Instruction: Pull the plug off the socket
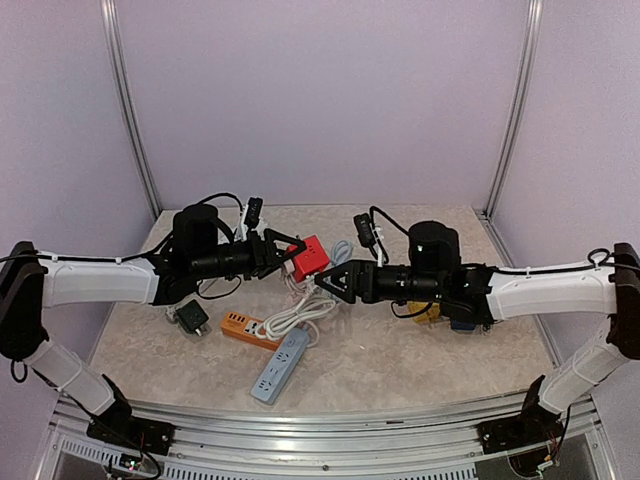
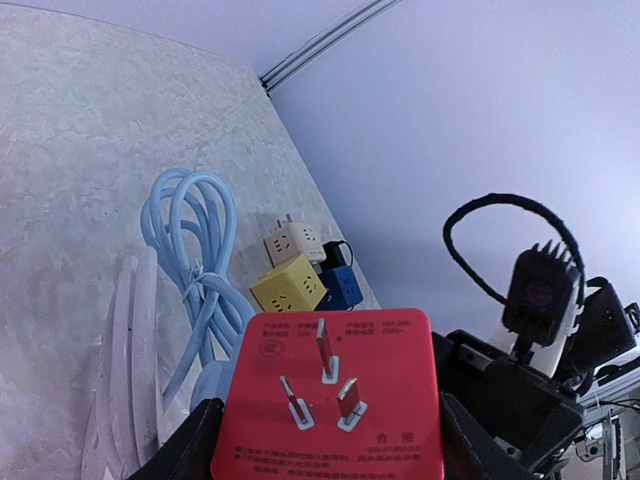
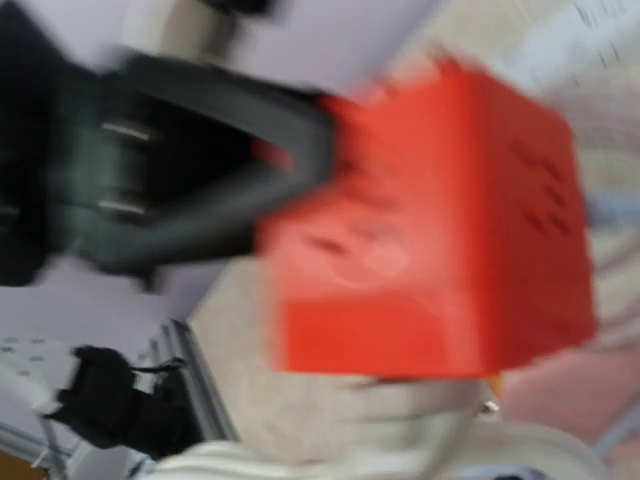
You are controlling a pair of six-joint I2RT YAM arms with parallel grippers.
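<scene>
My left gripper (image 1: 297, 255) is shut on a red cube adapter (image 1: 310, 257), holding it above the table. In the left wrist view the red cube (image 2: 330, 400) sits between my left gripper's (image 2: 330, 445) black fingers (image 2: 190, 445), and its three plug prongs (image 2: 328, 350) stand bare, seated in no socket. My right gripper (image 1: 325, 281) hovers just right of the cube with its jaws spread, apart from it. The right wrist view is blurred. It shows the cube (image 3: 430, 220) with socket holes on its faces, and the left gripper's fingers (image 3: 250, 140) on it. The right gripper's own fingers are out of that view.
An orange power strip (image 1: 250, 328), a pale blue strip (image 1: 280, 365) and a coiled white cable (image 1: 300, 312) lie below the cube. A black adapter (image 1: 192, 318) lies at the left. Yellow (image 2: 288, 285), white (image 2: 292, 243) and blue (image 2: 345, 287) cubes sit beside a blue cable (image 2: 190, 240).
</scene>
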